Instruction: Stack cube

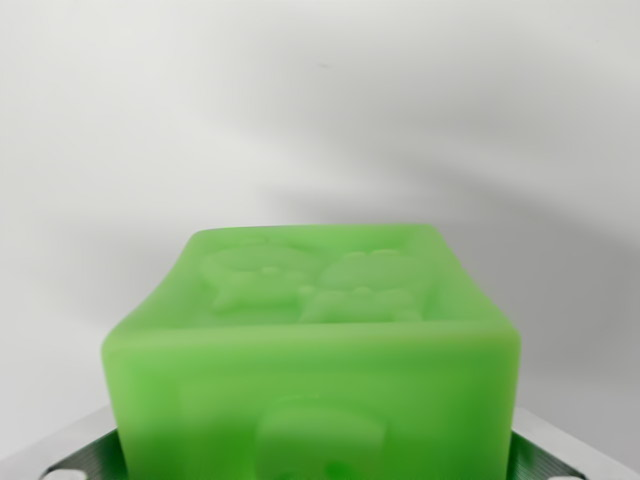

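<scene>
Honestly looks like a lab or test rig rather than anyone's home. All you get is a plain white bench [320, 120] filling the wrist view, evenly lit with soft shadows, zero clutter or furniture. A translucent green cube [315, 350] with embossed figures sits up close. Can't tell more than that.

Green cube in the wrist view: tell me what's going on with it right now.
The green cube sits very close to the wrist camera, filling the lower middle of the picture, between the two gripper fingers, whose metal edges show at the bottom corners. It looks held, though the contact itself is hidden. The cube has raised, blurred relief shapes on its top and front faces. Behind it is only a plain pale surface with a soft shadow. No second cube is in view, so nothing shows of a stack yet.
</scene>
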`<state>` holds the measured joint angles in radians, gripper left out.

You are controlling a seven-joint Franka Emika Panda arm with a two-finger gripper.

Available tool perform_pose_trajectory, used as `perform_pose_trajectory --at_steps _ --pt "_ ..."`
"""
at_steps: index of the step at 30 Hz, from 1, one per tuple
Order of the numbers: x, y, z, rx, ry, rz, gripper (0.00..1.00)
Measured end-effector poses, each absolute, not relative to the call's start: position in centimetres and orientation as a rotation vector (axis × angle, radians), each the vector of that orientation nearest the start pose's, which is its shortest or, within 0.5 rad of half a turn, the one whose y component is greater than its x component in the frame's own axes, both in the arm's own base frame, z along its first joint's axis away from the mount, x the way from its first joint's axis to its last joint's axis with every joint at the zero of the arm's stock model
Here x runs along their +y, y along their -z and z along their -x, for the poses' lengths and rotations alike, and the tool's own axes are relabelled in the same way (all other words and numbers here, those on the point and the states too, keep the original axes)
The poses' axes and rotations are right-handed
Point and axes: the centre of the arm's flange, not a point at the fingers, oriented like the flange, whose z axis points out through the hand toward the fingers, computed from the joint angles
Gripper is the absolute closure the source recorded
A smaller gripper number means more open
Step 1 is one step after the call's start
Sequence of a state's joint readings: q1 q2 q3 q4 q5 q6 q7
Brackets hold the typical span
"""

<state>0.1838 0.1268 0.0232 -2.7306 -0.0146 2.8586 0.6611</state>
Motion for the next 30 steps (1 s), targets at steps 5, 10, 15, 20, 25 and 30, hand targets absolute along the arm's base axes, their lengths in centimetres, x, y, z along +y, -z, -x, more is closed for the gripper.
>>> perform_pose_trajectory --at_steps 5,10,15,20,25,30 --pt "8.2 -19.6 -38.8 0.687 0.004 3.066 1.00" --pt "8.2 -21.0 -38.8 0.688 0.004 3.066 1.00" --pt "8.2 -22.4 -38.8 0.687 0.006 3.066 1.00" --pt "8.2 -24.0 -38.8 0.687 0.006 3.066 1.00" --pt "8.2 -25.7 -38.7 0.687 0.007 3.067 1.00" --pt "8.3 -26.5 -39.1 0.694 0.014 3.063 1.00"
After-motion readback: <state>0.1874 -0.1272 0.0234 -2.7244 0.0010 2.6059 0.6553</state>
